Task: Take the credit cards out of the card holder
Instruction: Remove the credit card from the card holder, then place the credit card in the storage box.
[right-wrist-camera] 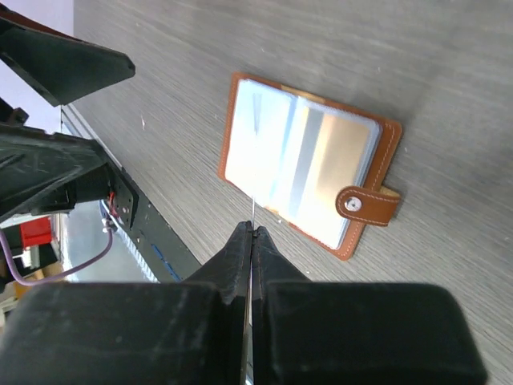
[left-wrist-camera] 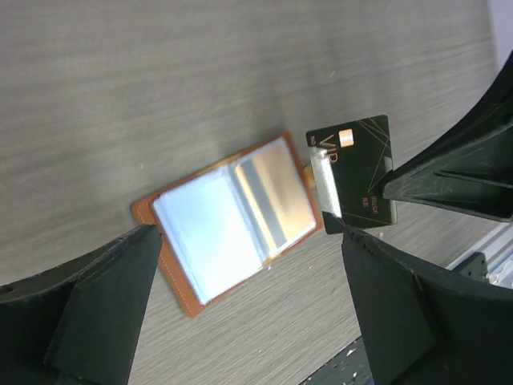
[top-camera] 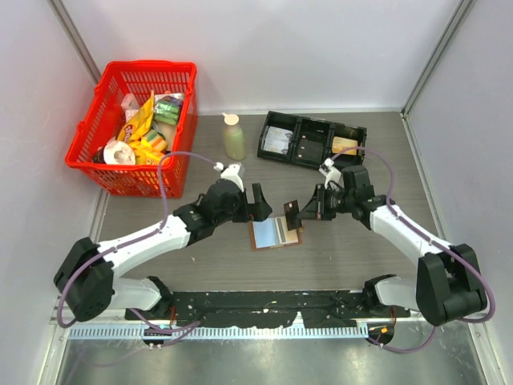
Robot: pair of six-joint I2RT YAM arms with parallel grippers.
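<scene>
Red basket [top-camera: 152, 67]: well apart from the card holder, to its far left. It is packed with snack packets and plays no part in this step.
Bottle [top-camera: 233, 138]: stands upright beyond the card holder, far enough back to leave both arms room.
Left gripper [top-camera: 261, 204]: hangs well above the card holder's left side with its fingers spread wide and nothing between them. It is probably placed there to take the held card from the right gripper.
Card holder [left-wrist-camera: 220, 228]: lies opened flat on the table between the two grippers, glossy pale pocket panels facing up. Its snap strap [right-wrist-camera: 367, 204] is undone and sticks out on the right-gripper side. Lying open and flat, it leaves the pockets reachable from above. Glare hides whether the pockets hold more cards.
Black VIP card [left-wrist-camera: 357, 172]: held in the air just beside the strap edge of the card holder. It appears free of the pockets, so this card's removal looks nearly done.
Right gripper [right-wrist-camera: 252, 233]: fingers pressed together on the card's edge. From the wrist camera the card shows only as a thin line, a pinch that suits drawing out something so flat.
Black tray [top-camera: 321, 122]: beyond the card holder to its right, with three compartments. A tan-yellow flat item sits in the rightmost one, so the tray is a likely drop spot.
</scene>
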